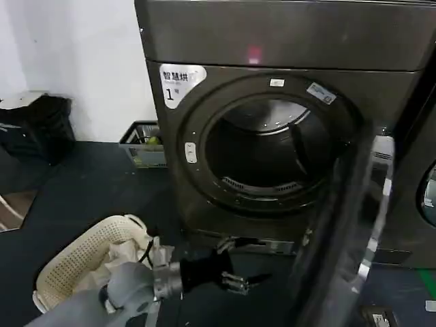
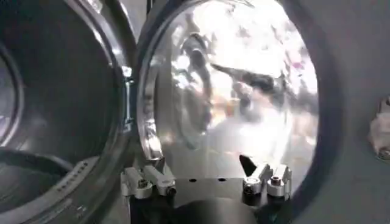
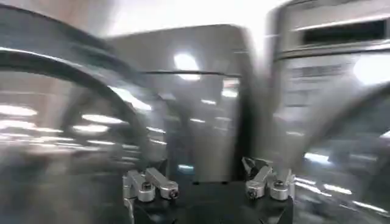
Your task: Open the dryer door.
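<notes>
The dryer (image 1: 272, 41) is a dark bronze-grey machine with a white "1" sticker and a pink light. Its drum opening (image 1: 262, 153) is exposed. The dryer door (image 1: 351, 225) stands swung out to the right, edge-on and blurred, its chrome rim catching light. My left gripper (image 1: 246, 279) hovers low in front of the machine, just left of the door, open and holding nothing. In the left wrist view the left gripper (image 2: 202, 162) faces the door's shiny inner glass (image 2: 231, 91), with the drum (image 2: 55, 103) beside it. My right gripper (image 3: 198, 170) is open, close to blurred reflective surfaces.
A white mesh laundry basket (image 1: 82, 259) lies on the dark floor at the near left. A grey crate (image 1: 143, 144) and a black bag (image 1: 37, 126) stand by the white wall. A neighbouring dark machine (image 1: 422, 197) stands close on the right.
</notes>
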You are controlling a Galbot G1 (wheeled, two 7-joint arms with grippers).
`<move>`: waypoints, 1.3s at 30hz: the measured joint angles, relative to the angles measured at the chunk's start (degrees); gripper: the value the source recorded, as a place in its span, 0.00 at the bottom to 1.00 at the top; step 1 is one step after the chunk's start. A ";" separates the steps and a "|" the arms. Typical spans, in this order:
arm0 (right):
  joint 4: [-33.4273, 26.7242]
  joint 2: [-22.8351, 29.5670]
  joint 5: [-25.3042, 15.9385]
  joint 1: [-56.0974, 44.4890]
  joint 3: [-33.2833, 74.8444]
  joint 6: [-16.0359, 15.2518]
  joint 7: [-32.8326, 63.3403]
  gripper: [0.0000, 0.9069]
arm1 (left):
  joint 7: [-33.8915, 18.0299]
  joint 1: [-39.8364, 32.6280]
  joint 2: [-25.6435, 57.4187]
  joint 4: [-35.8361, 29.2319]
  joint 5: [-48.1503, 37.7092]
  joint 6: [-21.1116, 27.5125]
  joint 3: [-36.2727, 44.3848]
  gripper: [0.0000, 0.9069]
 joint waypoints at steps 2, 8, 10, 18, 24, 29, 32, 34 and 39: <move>0.03 -0.05 -1.39 -0.98 2.96 -0.77 5.51 1.00 | -0.37 -2.73 -0.60 0.66 -1.26 0.09 3.10 1.00; -1.36 -0.92 -7.55 -2.43 9.61 -0.50 19.41 1.00 | -0.51 -11.17 -3.30 3.25 -3.35 0.03 11.94 1.00; -2.09 -0.90 -9.81 -2.64 11.22 -0.69 23.65 1.00 | -0.79 -13.55 -4.71 4.51 -3.28 0.01 14.02 1.00; -4.61 -1.10 -13.57 -4.26 16.11 -0.57 30.02 1.00 | -1.96 -19.87 -11.70 9.06 -3.41 0.32 19.38 1.00; -6.08 -1.29 -17.79 -6.28 20.27 -0.65 30.62 1.00 | -2.81 -22.97 -16.60 12.24 -2.54 0.95 22.12 1.00; -5.47 -0.83 -19.66 -7.57 22.83 -0.77 30.80 1.00 | -3.29 -25.18 -19.86 14.41 -1.61 0.84 23.90 1.00; -4.74 -0.32 -20.00 -8.10 23.18 -0.72 30.78 1.00 | -3.61 -26.51 -21.80 16.04 -1.08 0.74 24.71 1.00; -4.55 -0.08 -20.04 -8.20 23.33 -0.63 30.78 1.00 | -3.77 -27.21 -23.26 17.09 -0.45 0.57 25.01 1.00; -3.89 0.30 -20.05 -8.28 23.61 -0.34 30.80 1.00 | -4.11 -28.43 -27.23 20.45 -0.19 0.14 25.12 1.00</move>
